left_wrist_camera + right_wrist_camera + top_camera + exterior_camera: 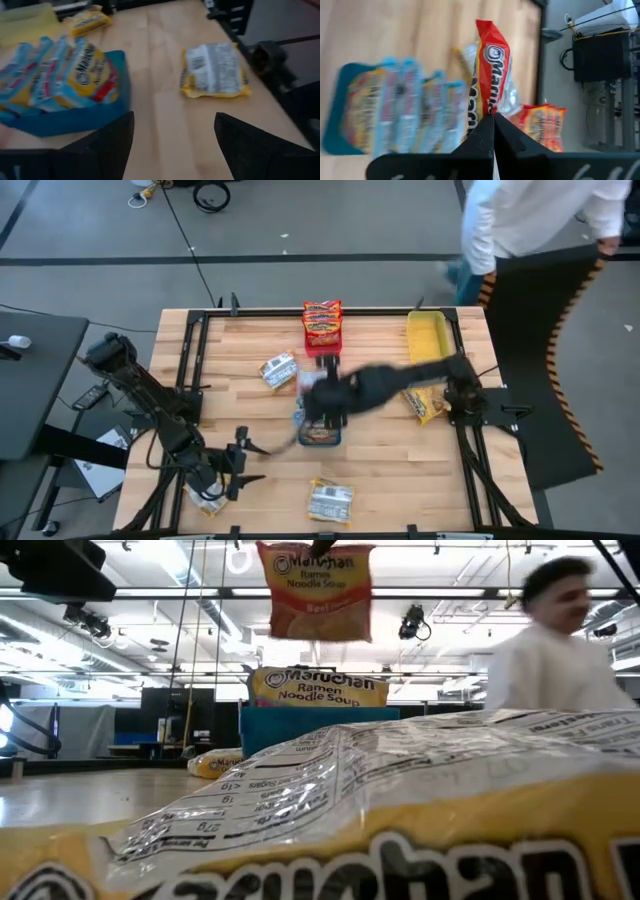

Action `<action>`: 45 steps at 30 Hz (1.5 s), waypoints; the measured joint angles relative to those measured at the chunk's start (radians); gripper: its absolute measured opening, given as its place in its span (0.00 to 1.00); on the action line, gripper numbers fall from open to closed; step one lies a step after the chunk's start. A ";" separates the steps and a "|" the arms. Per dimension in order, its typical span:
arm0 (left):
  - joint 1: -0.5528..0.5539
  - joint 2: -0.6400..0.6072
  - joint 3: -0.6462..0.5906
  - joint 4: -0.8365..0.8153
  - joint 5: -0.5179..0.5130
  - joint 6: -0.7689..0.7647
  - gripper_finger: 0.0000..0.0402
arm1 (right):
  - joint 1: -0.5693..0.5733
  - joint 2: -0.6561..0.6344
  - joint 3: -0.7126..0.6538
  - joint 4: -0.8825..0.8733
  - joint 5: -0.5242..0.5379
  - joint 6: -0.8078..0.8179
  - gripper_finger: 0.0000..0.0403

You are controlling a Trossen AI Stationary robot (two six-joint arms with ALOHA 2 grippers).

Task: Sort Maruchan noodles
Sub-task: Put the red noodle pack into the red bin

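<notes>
— Where's your right gripper (492,117)?
— Above the blue tray (322,436) mid-tabletop (400,470), pinched tight on a red packet's (489,75) edge; the packet hangs in the air.
— And your left gripper (172,145)?
— Near the front-left corner, spread wide, holding nothing. A yellow packet (215,70) lies face-down beyond it; blue packets (55,75) stand in the tray.

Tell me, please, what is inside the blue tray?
The blue tray holds blue-silver packets standing on edge. Its floor beneath them is covered, so anything under them cannot be seen.
</notes>
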 joint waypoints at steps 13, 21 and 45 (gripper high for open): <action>0.045 -0.016 -0.001 -0.097 0.051 -0.003 0.63 | -0.438 -0.062 -0.109 0.180 -0.363 -0.232 0.00; 0.020 -0.190 0.000 -0.281 0.078 -0.080 0.57 | -0.597 -0.060 -0.366 0.377 -0.482 -0.294 0.00; 0.319 -0.528 0.000 -0.417 0.085 0.227 0.55 | -0.818 -0.061 -0.647 0.811 -0.865 -0.418 0.00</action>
